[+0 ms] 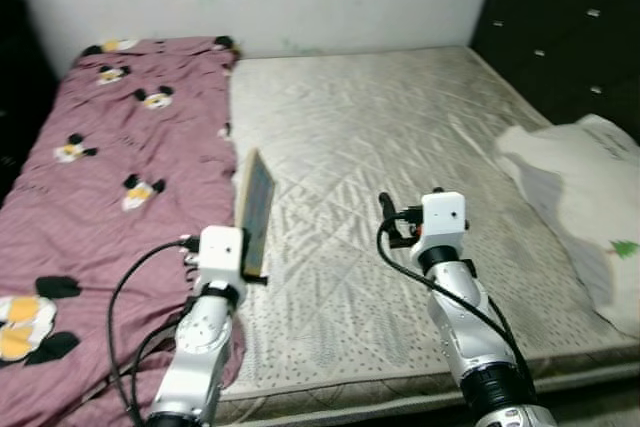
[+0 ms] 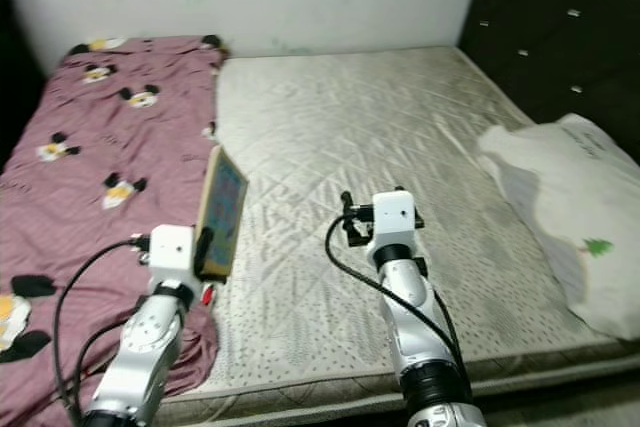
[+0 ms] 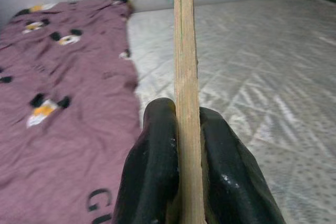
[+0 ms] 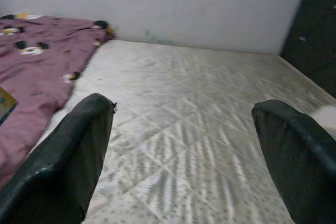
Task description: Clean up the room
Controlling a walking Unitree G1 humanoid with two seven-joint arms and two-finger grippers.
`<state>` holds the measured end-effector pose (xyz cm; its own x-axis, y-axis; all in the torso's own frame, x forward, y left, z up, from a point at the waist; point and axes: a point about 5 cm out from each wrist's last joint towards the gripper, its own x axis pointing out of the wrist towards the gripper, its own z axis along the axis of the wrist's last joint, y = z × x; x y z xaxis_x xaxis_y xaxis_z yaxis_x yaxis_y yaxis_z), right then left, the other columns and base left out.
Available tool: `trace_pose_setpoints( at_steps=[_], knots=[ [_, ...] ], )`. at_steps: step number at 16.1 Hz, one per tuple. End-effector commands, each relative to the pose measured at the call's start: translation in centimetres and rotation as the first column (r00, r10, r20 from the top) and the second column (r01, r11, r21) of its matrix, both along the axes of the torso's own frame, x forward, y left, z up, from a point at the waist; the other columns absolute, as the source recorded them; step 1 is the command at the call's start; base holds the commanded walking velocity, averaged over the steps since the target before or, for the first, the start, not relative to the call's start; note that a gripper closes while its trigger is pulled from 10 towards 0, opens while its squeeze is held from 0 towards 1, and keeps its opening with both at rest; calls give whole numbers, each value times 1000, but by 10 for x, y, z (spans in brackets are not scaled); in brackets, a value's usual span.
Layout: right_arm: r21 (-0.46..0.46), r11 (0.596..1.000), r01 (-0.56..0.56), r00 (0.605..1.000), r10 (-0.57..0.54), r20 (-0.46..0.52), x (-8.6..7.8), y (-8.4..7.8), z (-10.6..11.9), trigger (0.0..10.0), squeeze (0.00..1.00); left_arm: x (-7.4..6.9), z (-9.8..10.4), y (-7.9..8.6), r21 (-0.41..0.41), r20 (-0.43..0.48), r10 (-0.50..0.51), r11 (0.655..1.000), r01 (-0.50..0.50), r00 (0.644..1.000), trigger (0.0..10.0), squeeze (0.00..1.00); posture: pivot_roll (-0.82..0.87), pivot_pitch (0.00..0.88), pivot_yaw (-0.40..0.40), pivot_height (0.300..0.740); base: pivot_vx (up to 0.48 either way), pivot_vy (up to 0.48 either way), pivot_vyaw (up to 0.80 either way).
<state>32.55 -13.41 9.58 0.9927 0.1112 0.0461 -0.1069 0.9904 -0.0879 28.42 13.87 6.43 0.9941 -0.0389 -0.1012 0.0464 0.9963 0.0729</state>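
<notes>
A bare quilted mattress [image 1: 400, 147] fills mid-frame, with a maroon blanket [image 1: 100, 177] at left. The left end effector [image 3: 181, 145], raised at lower left, clamps a thin wooden board upright on edge. The right end effector [image 4: 184, 145], lower centre, is spread wide. The blanket's print reads "GU".

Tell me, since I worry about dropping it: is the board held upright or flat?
Upright: the board stands on edge, pinched between the left gripper fingers above the mattress.
</notes>
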Motion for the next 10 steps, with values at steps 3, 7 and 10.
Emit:
trace_pose_setpoints(
  at_steps=[3, 7, 10],
  knots=[
    [-26, 1000, -16, 1000, 16, 2, -2, 1, -2, 10000, 0, 6, 15, -2, 8, 76, -27, 1000, 26, 997, 10000, 0, 41, 0, 6, 740, 0, 0, 525],
    [3, 1000, 10, 1000, -10, 7, -2, -4, -1, 10000, 0, 9, 17, -5, 11, 80, -44, 999, 43, 996, 10000, 0, 26, 0, 16, 740, 0, 0, 336],
    [-47, 999, 19, 1000, -18, 25, 0, -7, 2, 10000, 0, 9, 19, -6, 12, 85, -62, 998, 61, 994, 10000, 0, 24, 0, 22, 740, 0, 0, 0]
  ],
)
